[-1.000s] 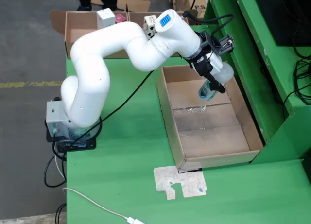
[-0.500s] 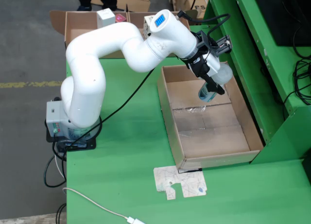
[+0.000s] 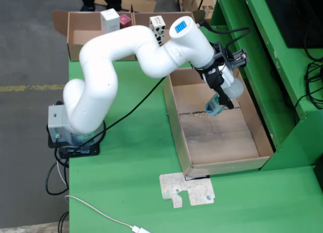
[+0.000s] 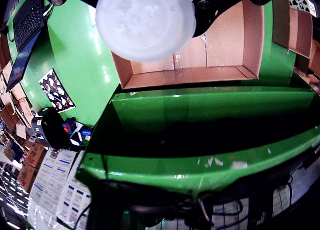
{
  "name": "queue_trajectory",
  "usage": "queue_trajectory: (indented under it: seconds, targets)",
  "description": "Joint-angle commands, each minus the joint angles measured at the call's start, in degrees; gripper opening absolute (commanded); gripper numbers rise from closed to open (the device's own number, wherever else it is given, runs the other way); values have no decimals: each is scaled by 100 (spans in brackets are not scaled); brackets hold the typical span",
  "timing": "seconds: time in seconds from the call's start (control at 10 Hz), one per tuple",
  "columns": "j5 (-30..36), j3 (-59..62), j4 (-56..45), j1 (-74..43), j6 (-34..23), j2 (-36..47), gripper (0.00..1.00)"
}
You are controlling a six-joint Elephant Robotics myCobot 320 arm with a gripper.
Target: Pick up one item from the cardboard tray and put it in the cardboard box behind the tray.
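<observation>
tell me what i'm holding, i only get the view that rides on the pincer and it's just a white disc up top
Observer: In the standing view, the pincer is shut on a small clear bottle with a blue label, tilted.
Operator: where is it hanging
Observer: Over the far half of the cardboard tray, above its floor. It does not seem to touch.
Operator: what's in the box behind
Observer: The cardboard box behind the tray holds a white carton, a small pink item and a spotted carton.
</observation>
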Motion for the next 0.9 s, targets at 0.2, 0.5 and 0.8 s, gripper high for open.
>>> queue_trajectory:
  seconds: [0.2,0.5,0.8]
  targets:
    - [-222,5378,-1563,-25,-188,-2040,0]
    - [-717,5378,-426,95,-404,-2300,0]
    - [-322,5378,-1557,87,-177,-1796,0]
